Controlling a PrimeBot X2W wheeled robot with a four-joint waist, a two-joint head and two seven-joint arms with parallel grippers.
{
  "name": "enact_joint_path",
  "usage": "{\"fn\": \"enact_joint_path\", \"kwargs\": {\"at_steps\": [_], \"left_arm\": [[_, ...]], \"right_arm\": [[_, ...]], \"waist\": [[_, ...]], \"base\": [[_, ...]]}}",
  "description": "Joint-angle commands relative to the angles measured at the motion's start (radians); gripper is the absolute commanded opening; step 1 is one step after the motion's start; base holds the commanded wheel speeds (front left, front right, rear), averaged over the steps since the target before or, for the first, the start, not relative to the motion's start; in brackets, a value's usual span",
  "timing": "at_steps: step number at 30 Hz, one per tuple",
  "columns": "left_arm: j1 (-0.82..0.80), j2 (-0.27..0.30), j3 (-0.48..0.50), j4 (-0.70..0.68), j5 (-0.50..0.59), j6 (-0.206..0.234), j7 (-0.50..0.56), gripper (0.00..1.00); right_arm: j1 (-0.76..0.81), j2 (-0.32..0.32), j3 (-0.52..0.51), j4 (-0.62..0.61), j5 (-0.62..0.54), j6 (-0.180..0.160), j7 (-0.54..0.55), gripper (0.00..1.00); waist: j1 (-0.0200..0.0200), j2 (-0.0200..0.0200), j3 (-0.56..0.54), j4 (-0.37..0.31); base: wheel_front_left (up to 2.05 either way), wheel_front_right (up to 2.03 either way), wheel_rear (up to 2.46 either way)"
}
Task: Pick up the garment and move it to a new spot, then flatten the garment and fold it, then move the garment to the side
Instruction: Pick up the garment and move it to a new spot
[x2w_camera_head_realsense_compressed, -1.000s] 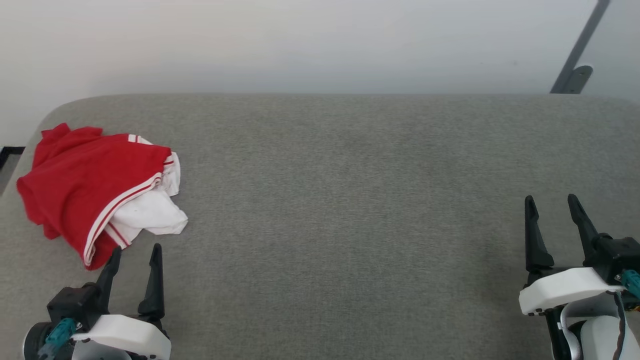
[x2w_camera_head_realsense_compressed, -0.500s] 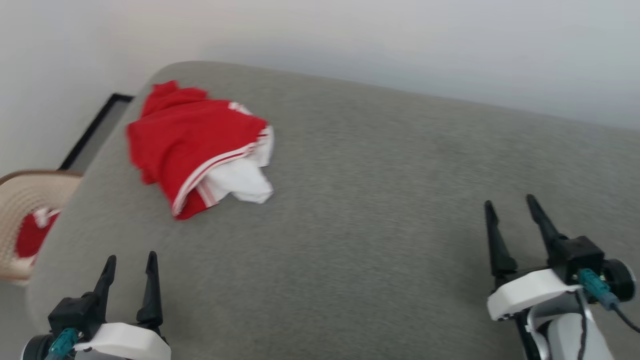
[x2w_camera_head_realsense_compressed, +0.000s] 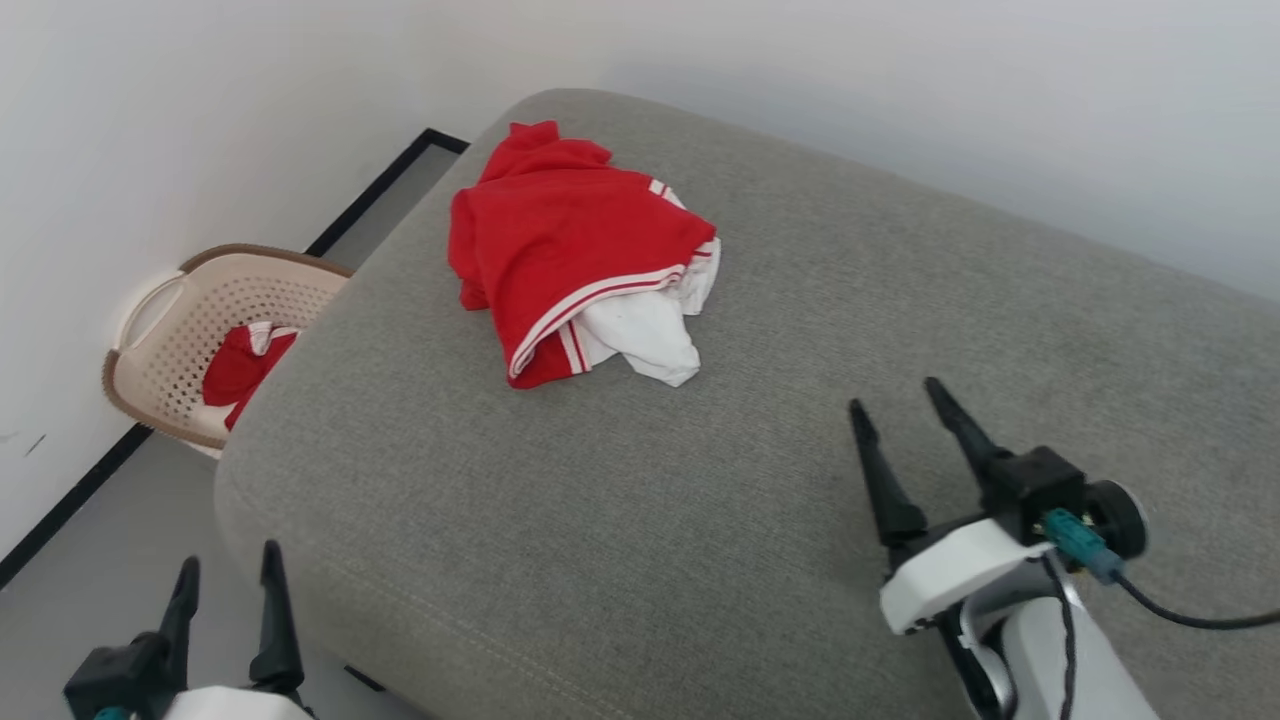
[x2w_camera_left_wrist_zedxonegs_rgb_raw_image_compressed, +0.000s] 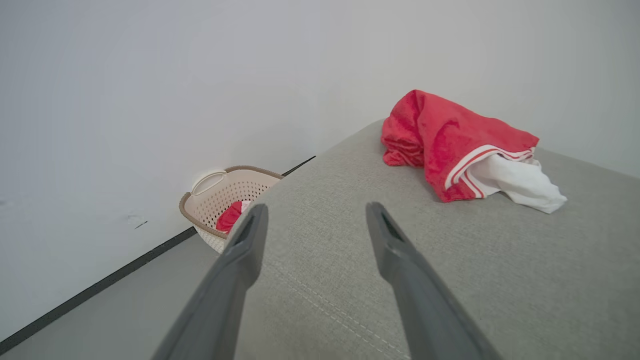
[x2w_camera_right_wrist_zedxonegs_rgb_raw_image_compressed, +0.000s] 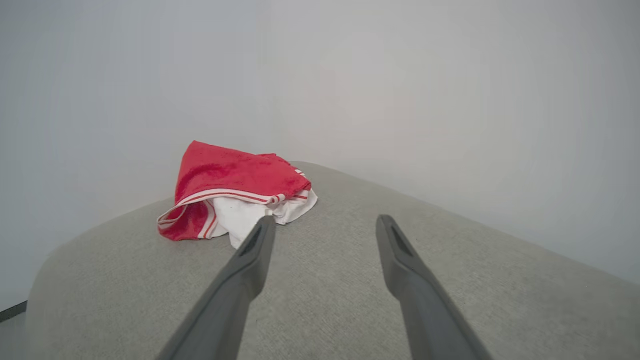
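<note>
The garment (x2w_camera_head_realsense_compressed: 570, 240), a crumpled red T-shirt with white sleeves and striped trim, lies bunched near the far left corner of the grey cushioned surface (x2w_camera_head_realsense_compressed: 760, 470). It also shows in the left wrist view as the garment (x2w_camera_left_wrist_zedxonegs_rgb_raw_image_compressed: 450, 145) and in the right wrist view as the garment (x2w_camera_right_wrist_zedxonegs_rgb_raw_image_compressed: 235, 190). My left gripper (x2w_camera_head_realsense_compressed: 228, 563) is open at the lower left, off the cushion's near corner, nothing between its fingers. My right gripper (x2w_camera_head_realsense_compressed: 897, 393) is open over the cushion, to the right of and nearer than the garment, empty. Both are well apart from the cloth.
A beige perforated laundry basket (x2w_camera_head_realsense_compressed: 170, 330) stands on the floor left of the cushion, against the white wall, with a red and white cloth (x2w_camera_head_realsense_compressed: 240, 365) inside. The same basket (x2w_camera_left_wrist_zedxonegs_rgb_raw_image_compressed: 220, 197) appears past my left fingers. The cushion's rounded edge drops to grey floor (x2w_camera_head_realsense_compressed: 90, 590).
The head camera has swung left, so the whole picture shifted and the basket and floor came into view. The garment lies as before. Both grippers stay open.
</note>
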Motion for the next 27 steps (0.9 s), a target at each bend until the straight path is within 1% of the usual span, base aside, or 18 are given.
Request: {"fn": "enact_joint_path", "kwargs": {"at_steps": [1, 6, 9, 12, 15, 19, 20, 23, 27], "left_arm": [[0.016, -0.005, 0.013, -0.01, 0.007, 0.003, -0.006, 1.0], [0.033, -0.019, 0.036, -0.029, 0.011, 0.003, -0.006, 1.0], [0.015, -0.023, 0.013, -0.023, 0.015, 0.002, -0.006, 1.0], [-0.017, 0.002, -0.022, -0.016, 0.014, 0.001, -0.006, 1.0], [-0.08, 0.044, -0.089, -0.01, -0.013, 0.0, -0.006, 1.0], [-0.207, 0.15, -0.169, 0.006, -0.065, 0.0, -0.006, 1.0], [-0.245, 0.184, -0.191, 0.016, -0.08, 0.0, -0.006, 1.0], [-0.345, 0.302, -0.273, 0.055, -0.147, 0.0, -0.006, 1.0], [-0.471, 0.485, -0.397, 0.154, -0.287, 0.001, 0.02, 1.0]], "right_arm": [[-0.017, 0.002, 0.019, 0.011, 0.012, 0.0, -0.005, 1.0], [-0.044, 0.002, 0.048, 0.037, 0.036, 0.0, -0.006, 1.0], [-0.03, 0.002, 0.033, 0.033, 0.043, 0.0, -0.006, 1.0], [-0.038, 0.002, 0.046, 0.024, 0.051, 0.0, -0.006, 1.0], [-0.061, 0.001, 0.042, 0.012, 0.047, 0.0, -0.006, 1.0], [-0.08, 0.001, 0.03, -0.002, 0.037, 0.0, -0.006, 1.0], [-0.086, 0.001, 0.025, -0.006, 0.035, 0.0, -0.006, 1.0], [-0.097, 0.002, 0.026, -0.02, 0.041, 0.0, -0.006, 1.0], [-0.109, 0.003, 0.029, -0.048, 0.067, 0.0, -0.006, 1.0]], "waist": [[0.0, 0.0, 0.001, 0.013], [0.0, 0.0, 0.001, 0.014], [0.0, 0.0, -0.005, 0.008], [0.0, 0.0, 0.018, -0.046], [0.0, 0.0, 0.057, -0.114], [0.0, 0.0, 0.126, -0.209], [0.0, 0.0, 0.145, -0.233], [0.0, 0.0, 0.195, -0.312], [0.0, 0.0, 0.254, -0.411]], "base": [[0.0, 0.0, 0.0], [0.0, 0.0, 0.0], [0.0, 0.0, 0.0], [0.0, 0.0, 0.0], [0.0, 0.0, 0.0], [0.0, 0.0, 0.0], [0.0, 0.0, 0.0], [0.0, 0.0, 0.0], [0.0, 0.0, 0.0]]}}
